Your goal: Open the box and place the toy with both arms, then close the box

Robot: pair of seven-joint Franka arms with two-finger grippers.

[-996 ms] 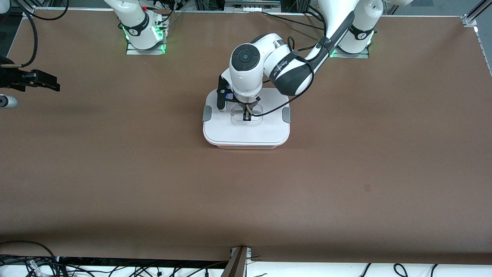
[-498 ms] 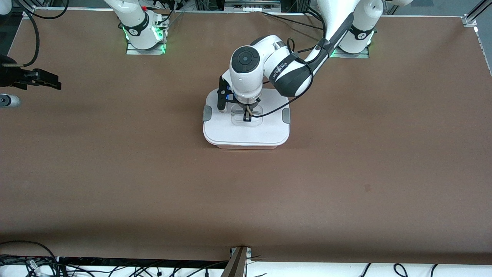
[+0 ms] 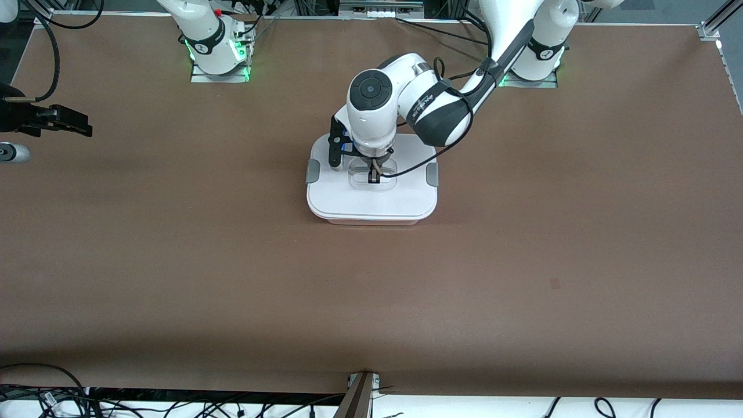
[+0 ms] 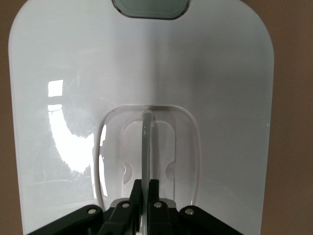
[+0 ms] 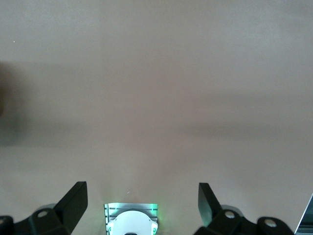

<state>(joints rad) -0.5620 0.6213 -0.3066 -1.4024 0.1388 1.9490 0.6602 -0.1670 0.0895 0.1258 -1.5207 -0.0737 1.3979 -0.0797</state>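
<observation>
The box (image 3: 371,200) stands in the middle of the table with its white lid on and a grey clip (image 3: 313,171) at each end. My left gripper (image 3: 373,174) is down on the lid. In the left wrist view it (image 4: 147,188) is shut on the clear central handle (image 4: 147,142), with the white lid (image 4: 220,88) spread below. My right gripper (image 3: 81,125) hangs over the table's edge at the right arm's end. In the right wrist view it (image 5: 142,188) is open and empty over bare table. The toy is not in view.
The arm bases (image 3: 217,55) (image 3: 531,64) stand with green lights at the robots' edge of the table. A small silver cylinder (image 3: 11,152) below my right gripper is part of my right arm. Cables run along the edge nearest the camera.
The pink strip of tub showing under the lid's near edge is as wide as before. My right gripper has drifted slightly toward the robots' edge.
</observation>
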